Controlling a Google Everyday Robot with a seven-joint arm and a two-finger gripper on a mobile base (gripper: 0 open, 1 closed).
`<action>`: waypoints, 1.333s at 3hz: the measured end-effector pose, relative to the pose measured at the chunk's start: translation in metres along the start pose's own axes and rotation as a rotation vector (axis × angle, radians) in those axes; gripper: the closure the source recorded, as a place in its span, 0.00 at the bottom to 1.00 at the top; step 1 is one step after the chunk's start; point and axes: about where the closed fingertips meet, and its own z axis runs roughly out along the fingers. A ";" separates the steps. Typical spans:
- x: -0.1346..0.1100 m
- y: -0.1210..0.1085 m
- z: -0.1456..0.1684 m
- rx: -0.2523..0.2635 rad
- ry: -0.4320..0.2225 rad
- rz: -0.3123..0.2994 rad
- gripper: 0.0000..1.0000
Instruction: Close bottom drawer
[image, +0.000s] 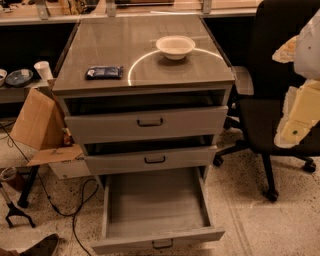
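The grey cabinet (142, 82) has three drawers. The bottom drawer (155, 205) is pulled far out toward me. Its deep grey tray is empty, and its low front with a small dark bar handle (162, 243) sits at the lower edge of the view. The middle drawer (152, 159) and the taller top drawer (147, 122) each stand slightly ajar. My arm and gripper (296, 122) show as pale white and cream shapes at the right edge. They are in front of the chair, well right of the cabinet and higher than the bottom drawer, touching nothing.
A white bowl (175, 46) and a dark blue packet (104, 72) lie on the cabinet top. A black office chair (272, 95) stands close on the right. A cardboard box (37, 120), a black cable (75, 205) and a stand leg (17, 212) are on the left floor.
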 end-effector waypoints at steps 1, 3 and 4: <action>0.000 0.004 0.003 0.005 -0.015 -0.008 0.00; -0.011 0.048 0.092 -0.060 -0.127 -0.024 0.00; -0.033 0.088 0.190 -0.179 -0.224 -0.007 0.00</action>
